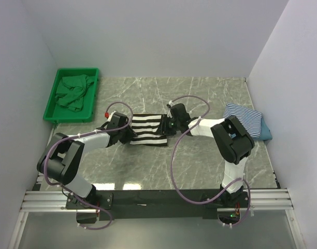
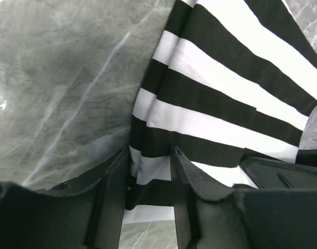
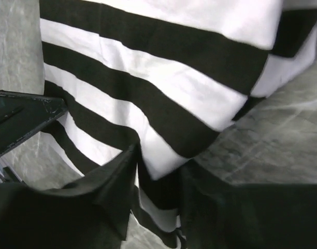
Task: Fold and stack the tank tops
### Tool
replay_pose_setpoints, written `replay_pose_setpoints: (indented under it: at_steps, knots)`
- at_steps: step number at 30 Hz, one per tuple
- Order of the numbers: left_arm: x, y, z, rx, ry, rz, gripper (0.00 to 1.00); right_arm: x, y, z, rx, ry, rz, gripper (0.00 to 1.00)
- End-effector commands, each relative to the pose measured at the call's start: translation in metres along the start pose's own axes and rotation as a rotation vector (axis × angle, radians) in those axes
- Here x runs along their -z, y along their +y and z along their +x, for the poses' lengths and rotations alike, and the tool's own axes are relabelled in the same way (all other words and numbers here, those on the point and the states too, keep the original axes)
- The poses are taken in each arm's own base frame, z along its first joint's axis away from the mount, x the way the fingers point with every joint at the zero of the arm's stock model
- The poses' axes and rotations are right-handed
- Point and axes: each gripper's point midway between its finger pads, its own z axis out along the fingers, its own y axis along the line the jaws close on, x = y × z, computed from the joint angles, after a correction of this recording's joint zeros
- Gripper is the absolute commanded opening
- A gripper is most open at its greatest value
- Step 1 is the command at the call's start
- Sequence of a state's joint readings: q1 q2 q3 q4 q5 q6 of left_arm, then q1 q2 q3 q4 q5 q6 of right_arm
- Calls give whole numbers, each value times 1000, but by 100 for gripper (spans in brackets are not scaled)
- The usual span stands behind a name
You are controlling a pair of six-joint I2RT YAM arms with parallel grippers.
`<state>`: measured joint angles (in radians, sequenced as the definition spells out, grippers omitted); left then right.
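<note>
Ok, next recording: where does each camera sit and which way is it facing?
Top external: above and behind the robot, looking down at the table; left arm and right arm show whole.
Left wrist: on the left arm, looking along the left gripper at the black-and-white tank top; its two fingers show.
Right wrist: on the right arm, looking along the right gripper at the same top; its fingers show.
Shared: all three see that striped top, the wrist views from opposite ends.
</note>
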<state>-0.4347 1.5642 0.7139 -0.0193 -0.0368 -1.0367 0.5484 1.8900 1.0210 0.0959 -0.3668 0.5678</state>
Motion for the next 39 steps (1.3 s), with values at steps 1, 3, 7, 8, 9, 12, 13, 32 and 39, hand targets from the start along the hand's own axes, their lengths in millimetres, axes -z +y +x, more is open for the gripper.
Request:
replay_pose_setpoints:
  at_steps: [1, 3, 7, 8, 9, 12, 13, 32, 39]
  knots:
    - [-3, 19, 25, -9, 74, -44, 42, -8, -25, 24, -62, 65, 121, 39]
    - [1, 17, 24, -14, 71, -44, 43, -3, -30, 21, -51, 68, 176, 28]
    - [29, 2, 3, -35, -1, -14, 52, 16, -50, 8, -5, 32, 349, 2]
    - [38, -6, -5, -38, -25, 4, 54, 25, -55, 8, 1, 41, 391, 0]
    - [47, -5, -8, -43, -35, -7, 54, 31, -55, 3, 23, 25, 416, 0]
    - [83, -29, -24, -57, -82, 75, 55, 54, -64, -11, 65, -10, 528, 0]
    - [100, -40, -27, -68, -92, 132, 55, 61, -67, -14, 78, -16, 564, 0]
    - [165, -41, 25, -237, 16, 464, 53, 199, -160, -94, 140, -78, 1160, 0]
    - [169, -40, 32, -272, 21, 508, 53, 261, -169, -133, 115, -114, 1268, 0]
